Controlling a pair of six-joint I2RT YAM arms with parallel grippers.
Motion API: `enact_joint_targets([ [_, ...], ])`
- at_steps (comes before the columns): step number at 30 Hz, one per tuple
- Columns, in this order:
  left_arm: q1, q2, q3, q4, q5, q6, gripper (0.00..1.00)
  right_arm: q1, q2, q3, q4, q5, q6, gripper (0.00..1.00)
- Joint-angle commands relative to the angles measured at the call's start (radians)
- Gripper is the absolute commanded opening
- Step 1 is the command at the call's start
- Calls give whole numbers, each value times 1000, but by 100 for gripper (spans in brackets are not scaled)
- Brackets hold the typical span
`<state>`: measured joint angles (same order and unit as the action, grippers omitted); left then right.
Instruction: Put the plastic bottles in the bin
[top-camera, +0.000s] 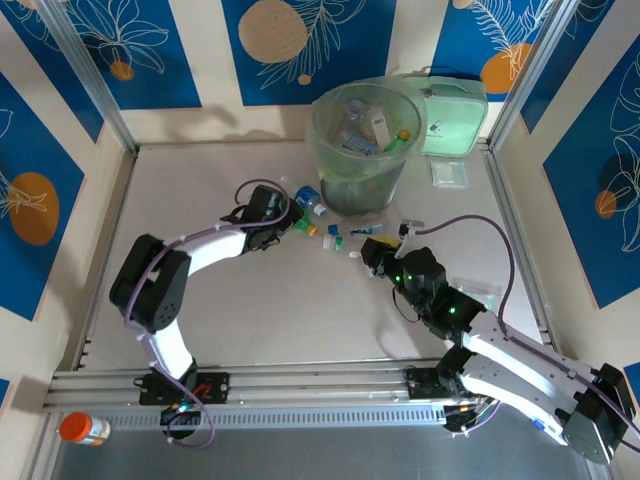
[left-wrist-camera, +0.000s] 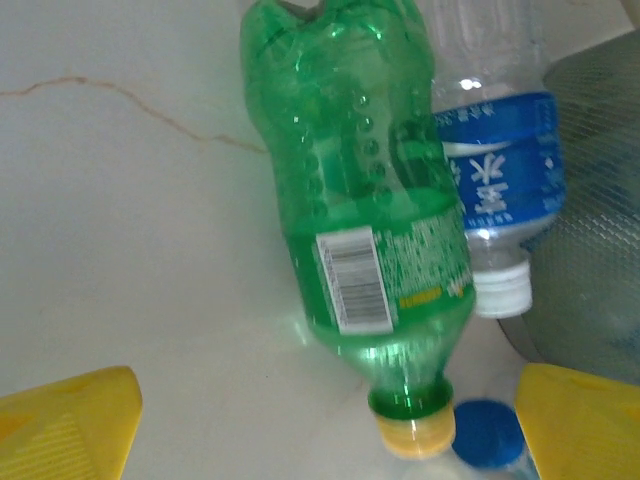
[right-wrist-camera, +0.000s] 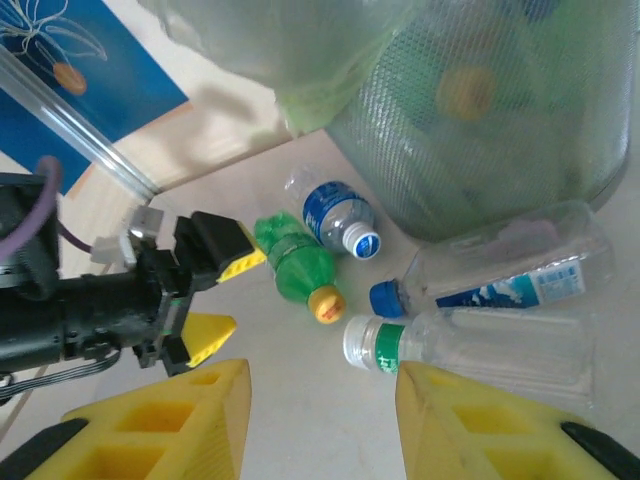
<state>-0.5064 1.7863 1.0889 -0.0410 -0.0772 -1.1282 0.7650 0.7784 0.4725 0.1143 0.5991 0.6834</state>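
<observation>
A green bottle with a yellow cap (left-wrist-camera: 370, 230) lies on the table, cap toward my left gripper (left-wrist-camera: 325, 425). That gripper is open, its yellow fingers (left-wrist-camera: 65, 420) either side of the cap without touching it. Beside it lies a clear blue-labelled bottle (left-wrist-camera: 495, 170) with a white cap. In the top view the left gripper (top-camera: 285, 215) is just left of these bottles (top-camera: 309, 201). My right gripper (right-wrist-camera: 320, 420) is open above the loose bottles. A clear bottle with a green neck band (right-wrist-camera: 470, 350) lies by its right finger, another clear one with a blue cap (right-wrist-camera: 500, 275) behind it. The bin (top-camera: 360, 140) holds several bottles.
The bin's mesh wall (right-wrist-camera: 480, 110) stands right behind the loose bottles. A mint-green case (top-camera: 450, 120) sits beside the bin at the back right, with a small clear packet (top-camera: 448, 172) in front of it. An orange bottle (top-camera: 83, 428) lies off the table's front left.
</observation>
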Motion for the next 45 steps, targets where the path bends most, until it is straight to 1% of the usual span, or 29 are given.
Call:
enact_joint_targets([
  [1,18,58,64,12,36,-16,96,-8,-16,-16,51,48,-18,43],
  [7,29,124,121,25,26,-6,95,-21,-16,-14,47,13,-13,43],
  [12,37,180,167,-38,2,-24,94,-26,-30,-14,37,19,-9,43],
  [14,37,191,169,-37,-5,-27,91,-28,-32,-14,36,20,-9,43],
  [19,41,199,155,-5,1,-35,82,-36,-21,-7,24,18,-5,43],
  [25,49,204,150,7,16,-25,63,-39,-20,-5,20,17,-7,43],
  [27,52,198,138,14,20,-24,60,-42,-23,-3,17,16,-8,43],
  [29,54,180,119,16,21,-19,59,-42,-24,-2,14,17,-11,43],
  [32,54,123,70,14,13,3,59,-41,-24,1,8,16,-11,43],
  [35,54,27,-1,12,8,37,59,-42,-24,5,5,8,-12,43],
  [39,51,-168,-137,34,7,108,57,-41,-13,5,19,-22,-32,45],
  [41,47,-270,-194,39,15,172,54,-42,0,8,30,-49,-44,46],
  [42,37,-326,-220,37,17,226,51,-41,9,9,40,-73,-52,48],
  [43,22,-382,-241,28,10,280,49,-40,20,6,70,-107,-63,49],
  [45,-23,-485,-291,15,-30,385,48,-32,49,8,114,-153,-79,51],
])
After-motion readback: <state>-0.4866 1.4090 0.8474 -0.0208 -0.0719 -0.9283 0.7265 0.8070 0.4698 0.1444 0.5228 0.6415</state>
